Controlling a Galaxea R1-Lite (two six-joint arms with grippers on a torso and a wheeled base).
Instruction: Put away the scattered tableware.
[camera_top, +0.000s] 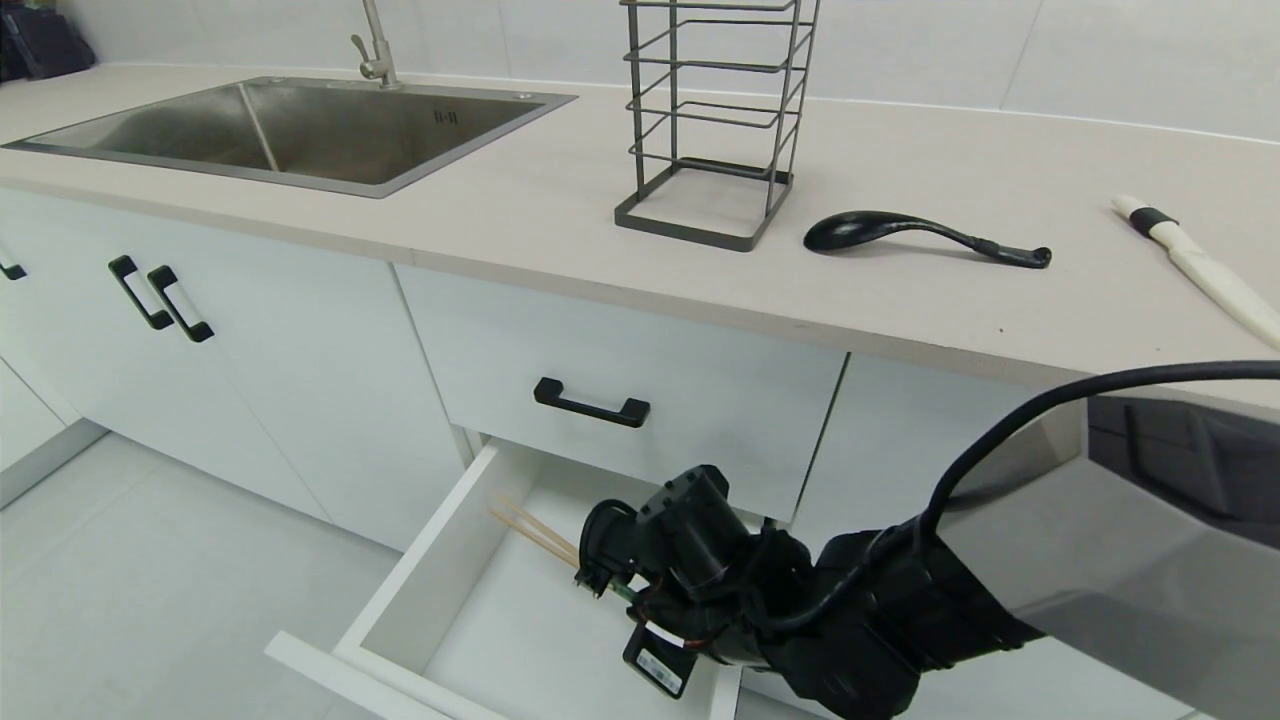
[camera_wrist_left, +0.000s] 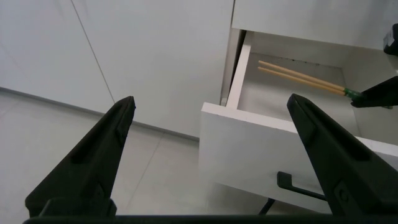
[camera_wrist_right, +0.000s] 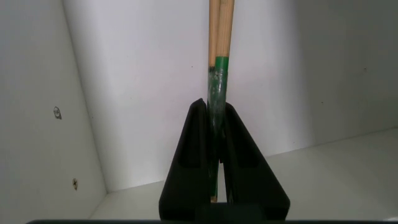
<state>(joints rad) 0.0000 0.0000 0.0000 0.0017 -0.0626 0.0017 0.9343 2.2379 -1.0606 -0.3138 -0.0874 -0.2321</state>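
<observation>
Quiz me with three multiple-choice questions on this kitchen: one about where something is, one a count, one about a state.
1. Where does the black spoon lie?
A. In the sink.
B. On the counter beside the wire rack.
C. In a cupboard.

2. How many chopsticks does the right hand hold?
A. Two.
B. Five.
C. None.

3. How is the lower drawer?
A. Shut.
B. Taken out and lying on the floor.
C. Pulled open.

Answers:
1 B, the spoon rests on the counter next to the rack.
2 A, two sticks run out from the shut hand.
3 C, the drawer's white inside shows, with the chopsticks over it.
</observation>
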